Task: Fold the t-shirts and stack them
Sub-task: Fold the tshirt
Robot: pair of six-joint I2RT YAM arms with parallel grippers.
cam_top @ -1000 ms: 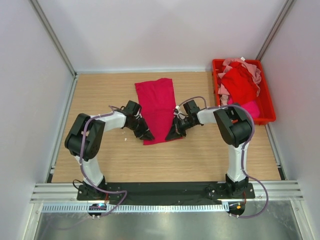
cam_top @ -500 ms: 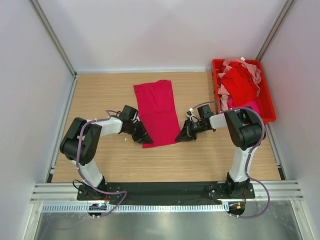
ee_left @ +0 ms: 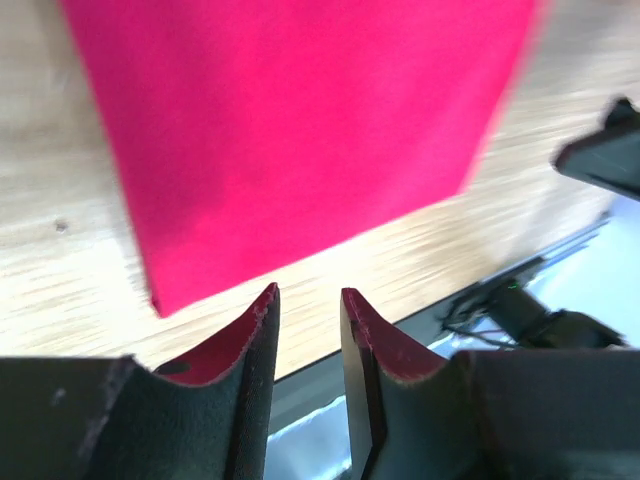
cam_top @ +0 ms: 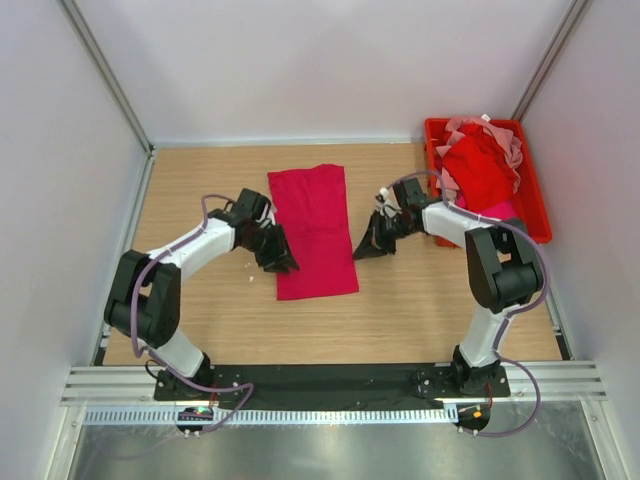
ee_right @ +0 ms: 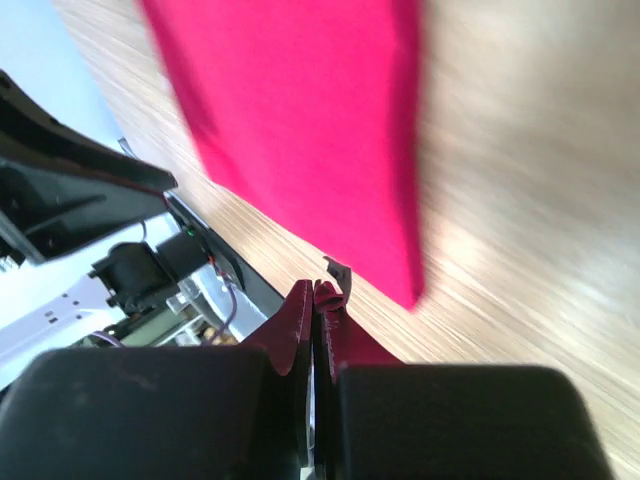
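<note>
A crimson-magenta t-shirt (cam_top: 313,230) lies flat on the wooden table as a long narrow rectangle. It also shows in the left wrist view (ee_left: 300,130) and in the right wrist view (ee_right: 300,130). My left gripper (cam_top: 286,266) hangs just off the shirt's near left edge, a little open and empty (ee_left: 308,292). My right gripper (cam_top: 359,253) is beside the shirt's right edge, shut with nothing in it (ee_right: 315,286). A red t-shirt (cam_top: 478,165), a pale pink one (cam_top: 511,146) and a magenta one (cam_top: 502,215) lie crumpled in the bin.
The rigid red plastic bin (cam_top: 538,215) stands at the back right against the wall. White walls close in the table on the left, back and right. A black base rail (cam_top: 320,378) runs along the near edge.
Both grippers have come off the shirt's near corners and moved back along its sides. The shirt's near end now lies flat and reaches further toward me.
</note>
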